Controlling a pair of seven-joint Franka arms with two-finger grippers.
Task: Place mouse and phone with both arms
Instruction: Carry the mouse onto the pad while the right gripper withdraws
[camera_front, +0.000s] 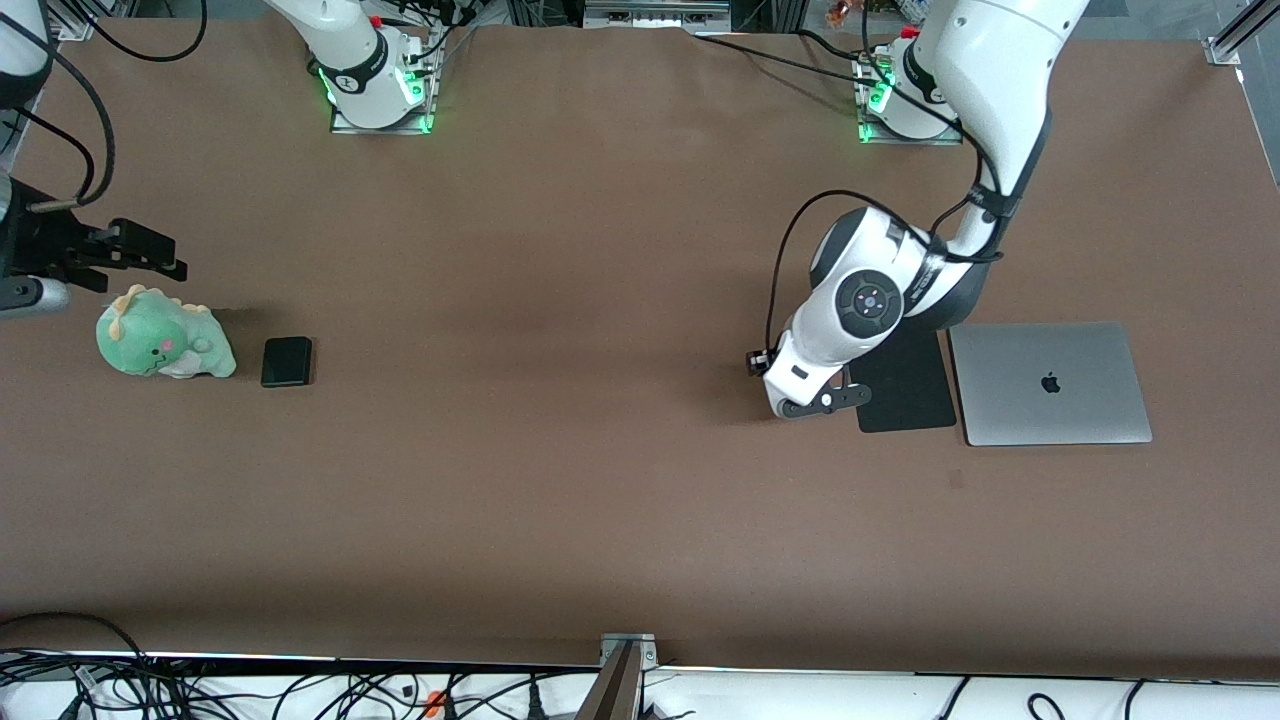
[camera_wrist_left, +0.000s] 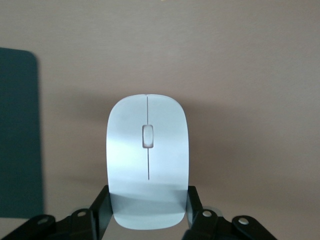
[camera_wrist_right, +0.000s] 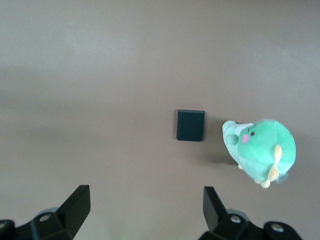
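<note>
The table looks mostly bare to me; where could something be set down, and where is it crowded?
Free: the broad brown middle of the table between the phone and the mouse pad. Crowded: the plush dinosaur beside the phone, and the laptop against the pad.

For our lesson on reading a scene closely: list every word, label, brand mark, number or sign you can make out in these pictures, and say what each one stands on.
No readable words or numbers anywhere.
Apple logo, a sign without letters: on the lid of the closed silver laptop.
The mouse, held in the shut left gripper: no marking, only a centre line.
The phone: plain black, no text.
Green plush toy: a face, no label visible.
</note>
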